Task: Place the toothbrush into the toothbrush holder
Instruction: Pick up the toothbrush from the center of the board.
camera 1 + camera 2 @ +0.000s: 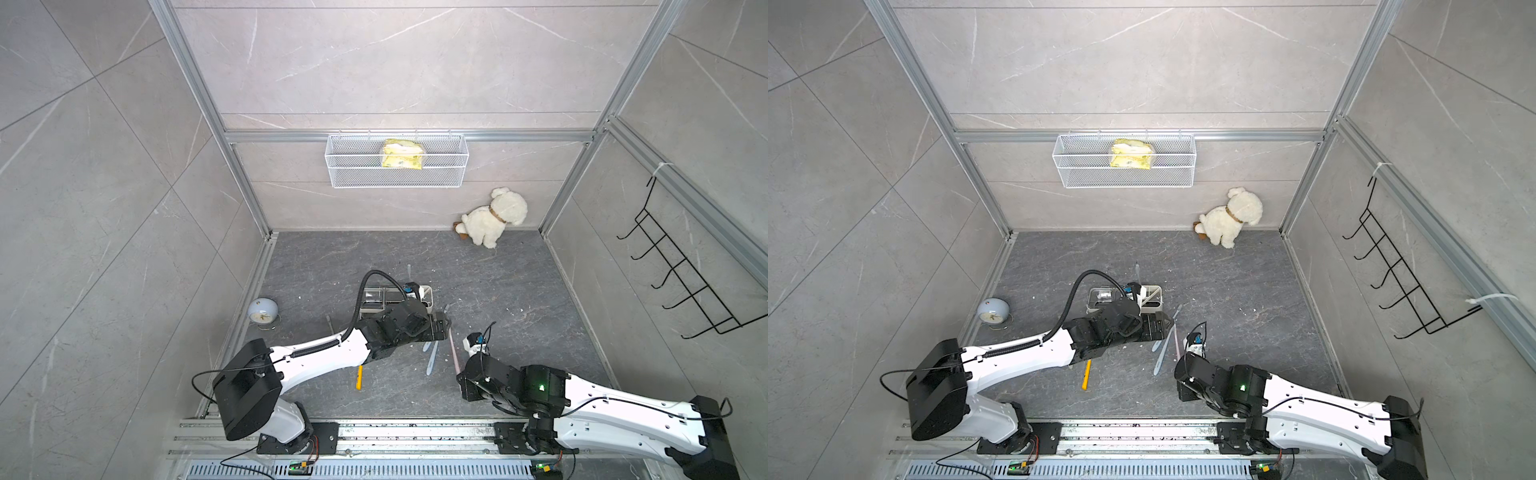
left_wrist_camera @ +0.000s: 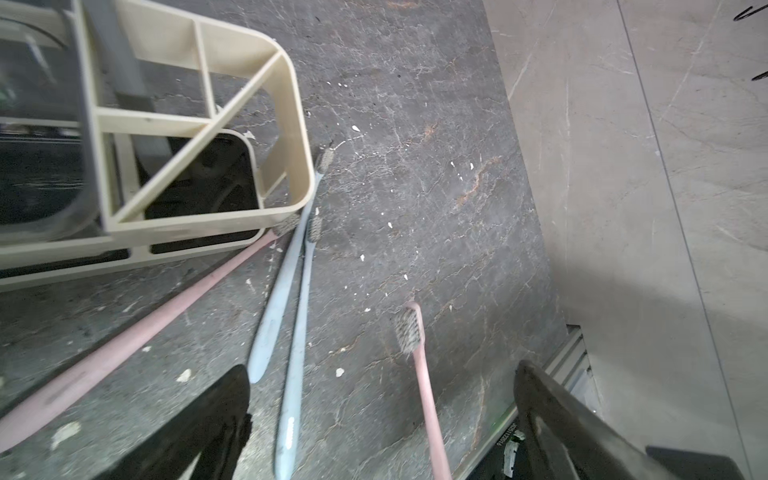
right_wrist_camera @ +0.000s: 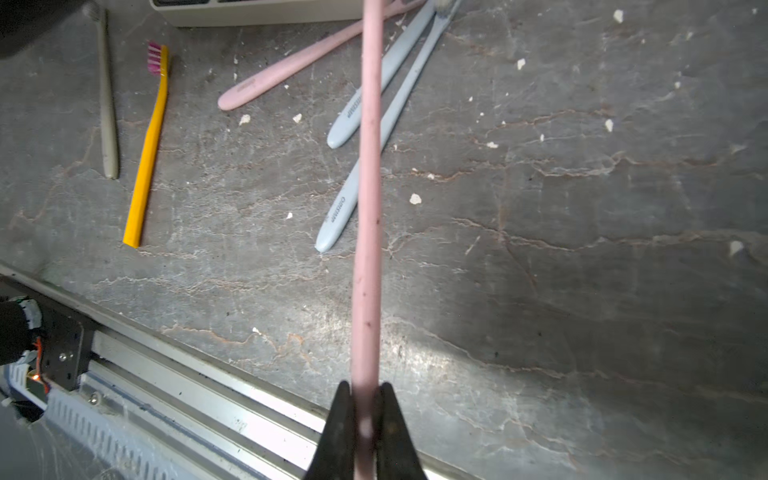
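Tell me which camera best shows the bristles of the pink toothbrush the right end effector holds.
Left wrist: the pink toothbrush shows its bristles close, unblocked. Right wrist shows only its handle, clamped in the right end effector; both top views show a pink sliver.

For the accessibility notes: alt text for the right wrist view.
The right claw is shut on a pink toothbrush above the floor. On it lie a second pink toothbrush, two blue toothbrushes, a yellow toothbrush and a grey toothbrush.
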### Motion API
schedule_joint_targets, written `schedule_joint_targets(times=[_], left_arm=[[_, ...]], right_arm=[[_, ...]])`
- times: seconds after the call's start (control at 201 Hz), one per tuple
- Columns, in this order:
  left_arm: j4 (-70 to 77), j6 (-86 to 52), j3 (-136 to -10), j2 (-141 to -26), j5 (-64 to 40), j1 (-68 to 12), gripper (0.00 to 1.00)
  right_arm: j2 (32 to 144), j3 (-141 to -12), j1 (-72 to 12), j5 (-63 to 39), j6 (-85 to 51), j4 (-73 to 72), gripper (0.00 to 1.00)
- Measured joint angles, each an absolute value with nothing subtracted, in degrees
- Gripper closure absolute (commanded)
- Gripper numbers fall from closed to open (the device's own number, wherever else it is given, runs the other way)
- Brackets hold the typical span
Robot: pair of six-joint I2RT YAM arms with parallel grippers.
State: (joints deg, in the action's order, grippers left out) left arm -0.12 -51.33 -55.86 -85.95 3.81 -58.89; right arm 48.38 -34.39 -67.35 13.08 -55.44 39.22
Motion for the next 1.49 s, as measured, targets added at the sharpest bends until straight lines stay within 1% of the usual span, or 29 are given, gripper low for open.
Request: schedule_joint_targets(times=[0.169, 0.364, 0.463, 0.553, 0.653, 0.762, 0.867, 0.917, 0.956, 0.996, 1.041, 1.066, 1.106, 1.146, 1.211, 1.335, 1.415, 1.494], left_arm=[[2.9, -52.8, -56.4, -88.7, 2.3, -58.9, 0.1], [4.4, -53.7, -56.9, -89.8, 1.3, -58.9, 0.26], [6.0, -54.3, -57.3, -91.1, 0.8, -58.9, 0.4], [7.0, -54.6, -57.3, -92.1, 0.0, -58.9, 0.48], [7.8, -55.1, -57.3, -92.9, -0.8, -58.9, 0.66], [8.4, -55.5, -57.3, -92.9, -1.3, -58.9, 0.78], [8.6, -55.8, -57.3, -92.9, -1.5, -58.9, 0.94], [9.0, -56.4, -57.6, -92.9, -1.7, -58.9, 0.98], [9.0, -56.4, -58.1, -92.9, -1.8, -58.9, 1.0], [8.7, -56.3, -58.7, -92.8, -1.7, -58.9, 1.0], [7.8, -55.6, -59.4, -92.7, -1.5, -59.0, 1.0], [7.2, -55.2, -59.8, -92.7, -1.4, -59.0, 1.0], [5.3, -54.3, -60.8, -92.7, -1.1, -59.0, 1.0], [3.0, -53.2, -62.2, -92.7, -0.5, -59.0, 1.0], [-1.4, -50.4, -65.7, -92.9, 1.0, -58.8, 1.0], [-7.7, -42.4, -75.0, -93.1, 5.7, -57.1, 1.0], [-7.4, -36.1, -79.7, -93.1, 9.1, -54.8, 1.0], [-3.7, -28.2, -81.9, -93.1, 13.2, -52.3, 1.0]], right_arm=[[47.6, -35.4, -67.9, 13.1, -55.2, 39.0, 0.92], [46.9, -35.6, -68.2, 13.0, -54.6, 38.6, 0.92], [46.9, -35.7, -68.4, 12.7, -54.4, 37.9, 0.92], [46.9, -35.7, -68.8, 12.7, -54.4, 37.3, 0.92], [46.9, -35.7, -69.2, 12.7, -54.4, 36.8, 0.92], [46.9, -35.7, -69.3, 12.8, -54.4, 36.6, 0.92], [46.9, -35.7, -69.3, 13.1, -54.4, 36.6, 0.91], [47.0, -35.7, -69.5, 13.0, -54.4, 36.6, 0.87], [47.2, -35.7, -69.5, 13.3, -54.5, 36.6, 0.8], [47.3, -35.7, -69.5, 13.7, -54.6, 36.6, 0.7], [47.3, -35.7, -69.5, 14.2, -54.2, 36.6, 0.53], [47.3, -35.8, -69.5, 14.5, -54.6, 36.6, 0.45], [47.3, -36.0, -69.5, 15.2, -54.2, 36.7, 0.35], [47.2, -36.2, -69.5, 16.0, -54.1, 37.1, 0.29], [46.8, -36.6, -69.5, 17.8, -54.3, 37.9, 0.25], [43.3, -36.9, -69.5, 21.7, -54.4, 39.8, 0.23], [41.8, -38.0, -69.5, 23.8, -54.2, 41.0, 0.23], [41.8, -39.5, -69.5, 25.8, -53.4, 41.5, 0.23]])
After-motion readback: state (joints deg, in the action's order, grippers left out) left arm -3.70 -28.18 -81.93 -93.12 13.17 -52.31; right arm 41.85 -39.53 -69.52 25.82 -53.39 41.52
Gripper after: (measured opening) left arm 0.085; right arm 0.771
